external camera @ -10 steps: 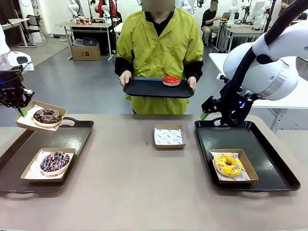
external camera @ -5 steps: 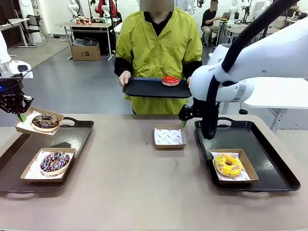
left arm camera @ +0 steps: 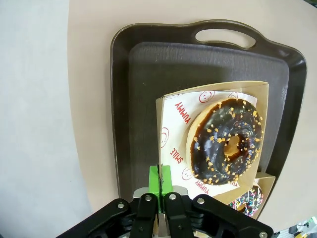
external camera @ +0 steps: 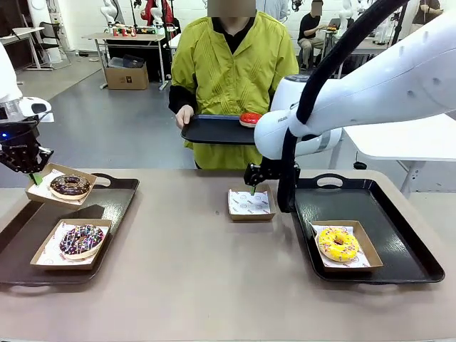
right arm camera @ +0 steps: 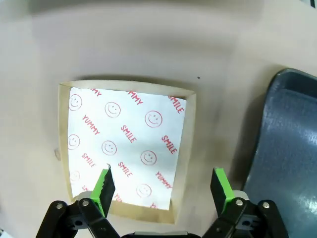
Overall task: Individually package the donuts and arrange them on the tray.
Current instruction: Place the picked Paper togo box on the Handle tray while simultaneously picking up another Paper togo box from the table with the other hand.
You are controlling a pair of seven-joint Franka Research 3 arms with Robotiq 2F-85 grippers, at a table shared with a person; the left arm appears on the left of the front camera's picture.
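The left gripper (left arm camera: 159, 176) has its green pads pressed together on the near edge of a carton (left arm camera: 174, 105), and just past the fingertips in that carton lies the dark chocolate donut (left arm camera: 225, 148), flecked with pale crumbs, on paper printed with red smileys. Under both, farther from the fingers, is the left tray (left arm camera: 148, 64). Off to one side of the held carton, the sprinkled donut (left arm camera: 246, 201) peeks out in its own carton. From the front, the held carton hangs tilted at the fingertips over that tray's far corner. The right gripper (right arm camera: 163, 186) has its fingers spread wide with nothing between them. One finger (right arm camera: 105, 185) hangs over the liner of the empty carton (right arm camera: 126, 144), and the other is over the bare table (right arm camera: 218, 99) between that carton and the rim of the right tray (right arm camera: 292, 148). I cannot tell whether the tips touch anything. Well off to that gripper's side, the yellow donut (external camera: 338, 244) sits in a carton on the right tray. Beyond the fingers, the person (external camera: 235, 64) holds a black tray (external camera: 210, 131) bearing the red donut (external camera: 251, 118).
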